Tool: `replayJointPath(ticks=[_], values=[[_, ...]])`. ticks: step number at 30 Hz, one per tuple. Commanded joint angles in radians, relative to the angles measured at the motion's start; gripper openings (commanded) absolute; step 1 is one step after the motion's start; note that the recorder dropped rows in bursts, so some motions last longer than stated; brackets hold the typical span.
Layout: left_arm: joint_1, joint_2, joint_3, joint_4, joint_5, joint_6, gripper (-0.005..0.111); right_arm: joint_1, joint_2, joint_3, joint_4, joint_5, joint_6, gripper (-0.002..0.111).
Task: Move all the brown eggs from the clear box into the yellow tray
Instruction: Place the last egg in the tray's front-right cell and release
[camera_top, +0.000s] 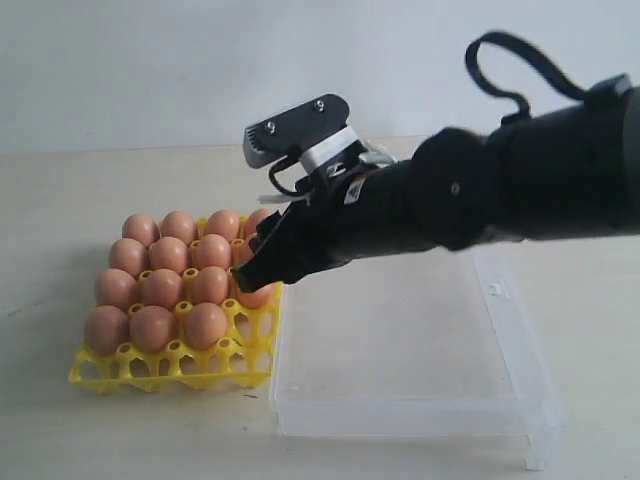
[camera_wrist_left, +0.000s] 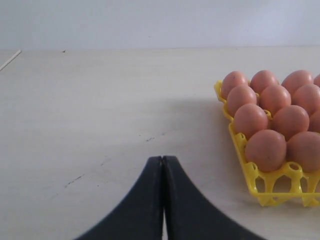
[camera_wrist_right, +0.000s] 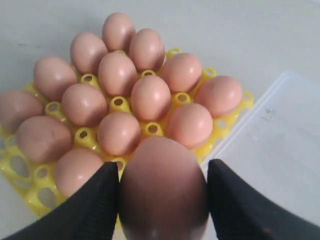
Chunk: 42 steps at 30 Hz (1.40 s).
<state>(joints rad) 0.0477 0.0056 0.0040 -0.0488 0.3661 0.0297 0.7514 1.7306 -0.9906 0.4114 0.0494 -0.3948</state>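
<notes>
My right gripper (camera_wrist_right: 162, 167) is shut on a brown egg (camera_wrist_right: 162, 187), one finger on each side of it. In the exterior view the right gripper (camera_top: 255, 272) holds this egg (camera_top: 260, 296) low over the yellow tray (camera_top: 170, 372), at the tray's edge column next to the clear box (camera_top: 400, 415). Several brown eggs (camera_wrist_right: 150, 96) fill most cups of the tray (camera_wrist_right: 151, 129). The visible floor of the box holds no egg; the arm hides part of it. My left gripper (camera_wrist_left: 162, 160) is shut and empty over bare table, beside the tray (camera_wrist_left: 265, 192).
The black right arm (camera_top: 520, 185) reaches across above the box from the right. The box (camera_wrist_right: 280, 150) lies close beside the tray's right edge. Pale tabletop (camera_wrist_left: 100, 110) spreads left of the tray.
</notes>
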Motion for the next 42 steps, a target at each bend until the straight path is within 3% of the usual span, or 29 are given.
replayJointPath(ticks=[1, 5, 19, 23, 33, 39, 42], values=[[-0.009, -0.006, -0.004, -0.006, -0.012, -0.002, 0.000, 0.042, 0.032, 0.103, -0.268, -0.324, 0.301, 0.000], [-0.009, -0.006, -0.004, -0.006, -0.012, -0.002, 0.000, 0.042, 0.078, 0.149, -0.587, -0.514, 0.619, 0.000], [-0.009, -0.006, -0.004, -0.006, -0.012, -0.002, 0.000, 0.042, 0.221, 0.151, -0.663, -0.621, 0.658, 0.000], [-0.009, -0.006, -0.004, -0.006, -0.012, -0.002, 0.000, 0.042, 0.230, 0.151, -0.663, -0.631, 0.615, 0.011], [-0.009, -0.006, -0.004, -0.006, -0.012, -0.002, 0.000, 0.039, 0.245, 0.148, -0.655, -0.631, 0.593, 0.054], [-0.009, -0.006, -0.004, -0.006, -0.012, -0.002, 0.000, 0.039, 0.233, 0.147, -0.650, -0.621, 0.571, 0.057], [-0.009, -0.006, -0.004, -0.006, -0.012, -0.002, 0.000, 0.039, 0.194, 0.147, -0.650, -0.588, 0.571, 0.052]])
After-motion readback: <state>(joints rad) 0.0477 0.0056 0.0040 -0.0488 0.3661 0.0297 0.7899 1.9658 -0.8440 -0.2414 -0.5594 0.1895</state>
